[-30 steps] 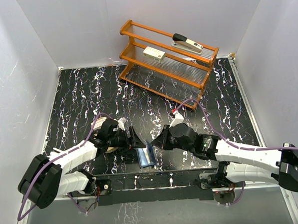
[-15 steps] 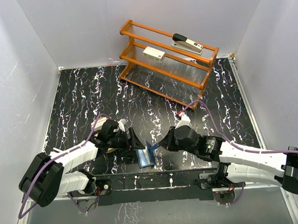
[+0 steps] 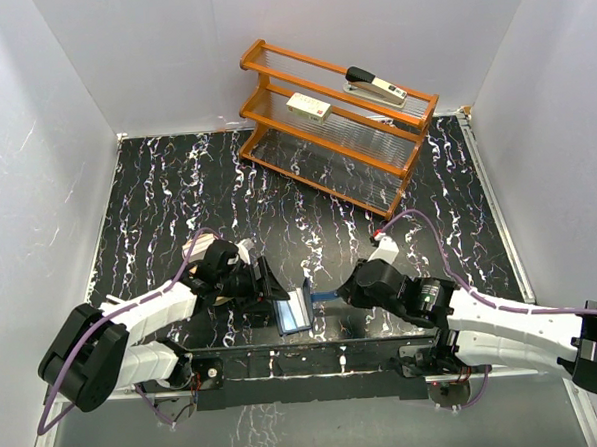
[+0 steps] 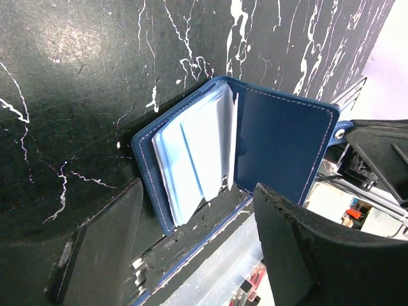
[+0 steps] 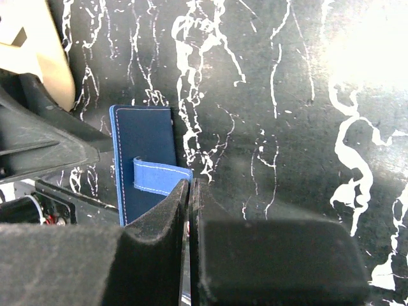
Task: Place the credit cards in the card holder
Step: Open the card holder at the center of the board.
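Black white-veined table, white walls, orange rack at back.
Open card holder well apart from rack, nearer side; left gripper spread beside it, right gripper clenched on its tab.

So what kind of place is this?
Likely a robot test cell: white panel walls box in a black marbled tabletop, two robot arms are bolted at its near edge, and an orange rack holds a stapler.
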Action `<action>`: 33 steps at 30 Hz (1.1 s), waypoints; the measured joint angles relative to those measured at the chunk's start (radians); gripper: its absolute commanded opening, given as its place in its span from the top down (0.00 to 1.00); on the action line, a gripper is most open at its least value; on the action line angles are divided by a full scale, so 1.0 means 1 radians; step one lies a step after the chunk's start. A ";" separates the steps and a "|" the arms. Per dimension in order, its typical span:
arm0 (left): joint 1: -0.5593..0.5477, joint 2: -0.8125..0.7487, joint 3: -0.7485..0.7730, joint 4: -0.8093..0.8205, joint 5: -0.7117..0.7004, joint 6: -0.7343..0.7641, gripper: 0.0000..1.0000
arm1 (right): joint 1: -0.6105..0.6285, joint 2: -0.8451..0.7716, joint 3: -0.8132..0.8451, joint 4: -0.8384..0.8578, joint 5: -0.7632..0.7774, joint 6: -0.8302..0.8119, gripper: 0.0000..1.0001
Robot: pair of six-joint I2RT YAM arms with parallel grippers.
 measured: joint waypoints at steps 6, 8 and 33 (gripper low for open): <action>-0.001 0.000 0.000 -0.003 -0.001 0.009 0.32 | -0.001 -0.002 -0.015 -0.023 0.015 0.023 1.00; -0.003 0.000 -0.003 0.002 0.000 0.008 0.33 | -0.001 -0.002 -0.015 -0.024 0.016 0.026 1.00; -0.015 0.040 -0.038 0.092 0.014 -0.022 0.42 | -0.001 -0.033 -0.047 -0.125 0.048 0.100 1.00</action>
